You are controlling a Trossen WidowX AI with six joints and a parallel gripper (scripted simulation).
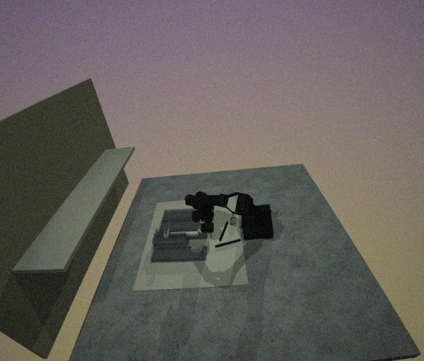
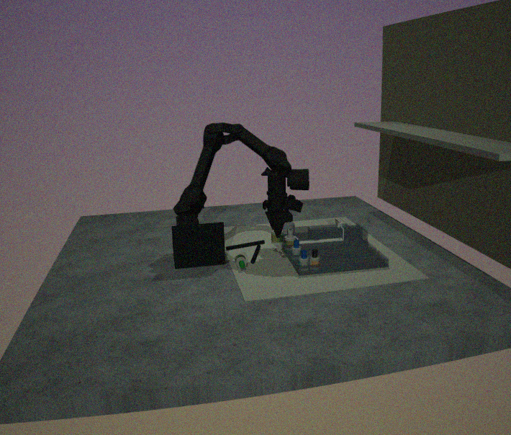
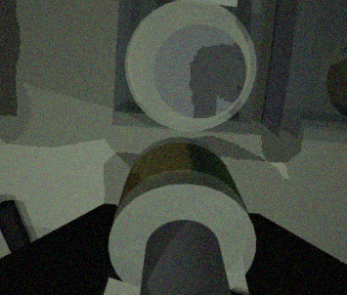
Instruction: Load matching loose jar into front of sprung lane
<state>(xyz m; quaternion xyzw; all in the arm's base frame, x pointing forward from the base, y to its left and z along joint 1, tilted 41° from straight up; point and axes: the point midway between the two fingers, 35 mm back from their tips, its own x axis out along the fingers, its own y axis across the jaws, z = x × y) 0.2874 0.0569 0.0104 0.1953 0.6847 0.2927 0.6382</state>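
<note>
On the table [image 2: 106,299], the arm's black base [image 2: 199,243] is standing left of two dark sticks [image 2: 245,245] and a green-capped jar [image 2: 242,263] lying on the pale mat [image 2: 330,283]. The gripper [image 2: 278,231] is clamping a grey-capped jar with an olive band [image 3: 181,225] just outside the sprung lane [image 2: 321,232], directly facing an empty white ring. Blue-capped jars [image 2: 299,250] are standing in neighbouring lanes at right.
</note>
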